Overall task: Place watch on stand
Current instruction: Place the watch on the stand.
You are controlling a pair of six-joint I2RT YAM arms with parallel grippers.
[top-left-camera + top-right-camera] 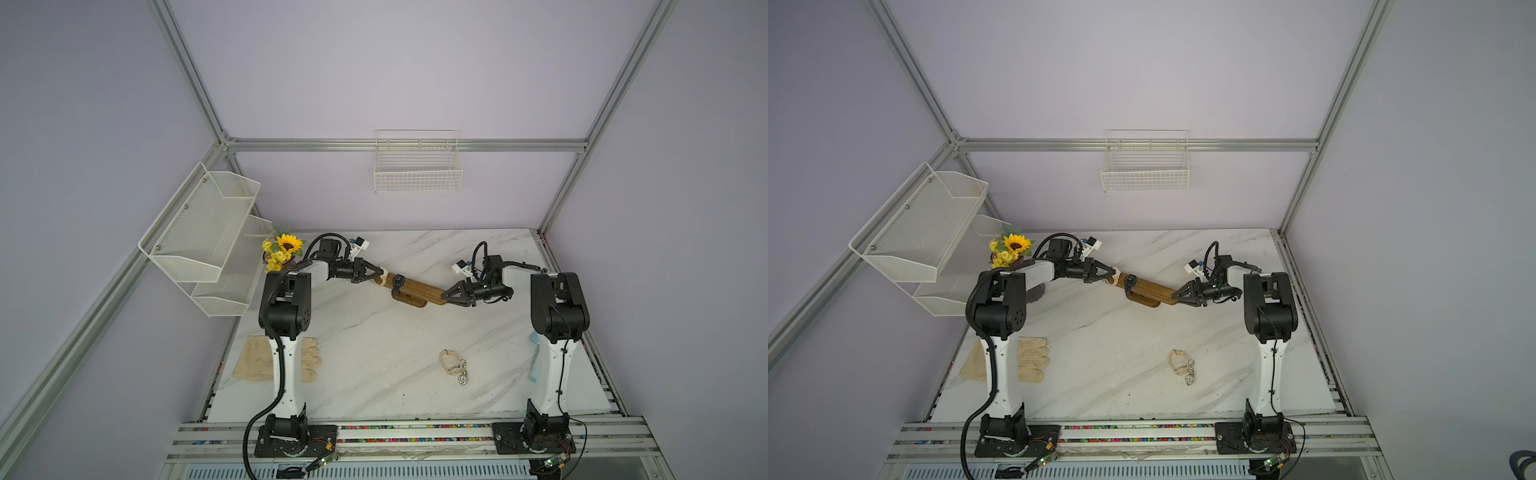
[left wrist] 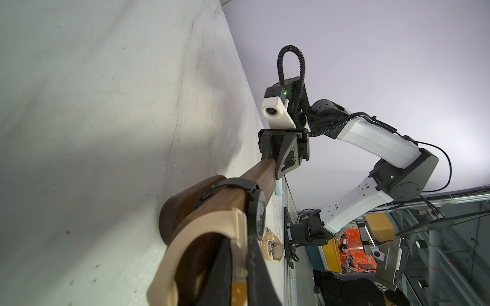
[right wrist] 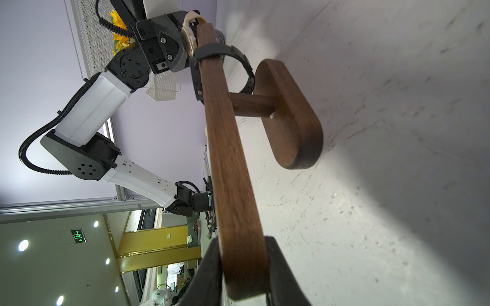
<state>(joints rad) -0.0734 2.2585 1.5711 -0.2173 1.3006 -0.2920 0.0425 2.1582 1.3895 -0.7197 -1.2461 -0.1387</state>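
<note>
The brown wooden stand (image 1: 419,289) (image 1: 1152,289) stands mid-table, its long bar (image 3: 228,159) on a short base (image 3: 289,116). A black watch (image 1: 398,281) (image 2: 238,189) (image 3: 222,50) is strapped round the bar. At the bar's left end my left gripper (image 1: 380,273) (image 1: 1113,272) (image 2: 240,270) is shut on a cream watch (image 2: 201,227) (image 3: 189,31), whose strap loops about that end. My right gripper (image 1: 444,296) (image 1: 1174,293) (image 3: 244,270) is shut on the bar's right end, one finger on each side.
Another cream watch (image 1: 449,362) and a metal keychain (image 1: 463,376) lie on the marble table near the front right. Cream gloves (image 1: 309,359) lie behind the left arm. A sunflower pot (image 1: 284,249), a mesh shelf (image 1: 203,232) and a wall basket (image 1: 417,166) stand at the back.
</note>
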